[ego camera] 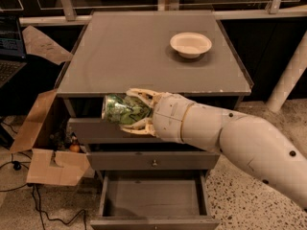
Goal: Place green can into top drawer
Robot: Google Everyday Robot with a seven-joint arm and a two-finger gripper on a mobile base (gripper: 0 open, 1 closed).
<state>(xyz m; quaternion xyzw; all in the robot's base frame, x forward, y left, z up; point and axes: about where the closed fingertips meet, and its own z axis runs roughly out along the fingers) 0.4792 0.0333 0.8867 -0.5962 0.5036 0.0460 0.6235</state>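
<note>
My gripper [129,110] is shut on the green can [122,109], which lies on its side with one silver end pointing left. It hangs just below the front edge of the cabinet top, over the pulled-out top drawer [93,131]. The drawer's grey front shows to the left of and under the can. Its knob is hidden behind my fingers [136,93] and wrist. My white arm comes in from the lower right.
A white bowl [190,44] sits on the grey cabinet top [129,51]. Below are a narrower drawer front with a knob [154,163] and a deep open bottom drawer [153,198]. Cardboard boxes [53,164] and cables lie on the floor at left. A white post [288,78] stands at right.
</note>
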